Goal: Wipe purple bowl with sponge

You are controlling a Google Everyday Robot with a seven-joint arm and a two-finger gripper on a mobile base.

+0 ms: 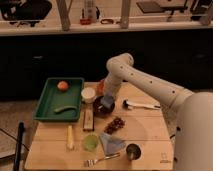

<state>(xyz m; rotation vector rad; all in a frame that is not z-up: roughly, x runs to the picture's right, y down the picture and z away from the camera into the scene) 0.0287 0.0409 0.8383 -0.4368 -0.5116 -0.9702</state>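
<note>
Wooden table [145, 131] bears purple bowl [99, 111], hand [107, 97] and sponge [108, 103] over it.

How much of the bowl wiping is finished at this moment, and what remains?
Looks done: the sponge is at the gripper, low at the purple bowl beside the white bowl. In hand: the sponge sits on or just over the bowl, but the hand is still. Left: finishing the wipe and lifting away; the bowl's cleanliness cannot be judged.
</note>
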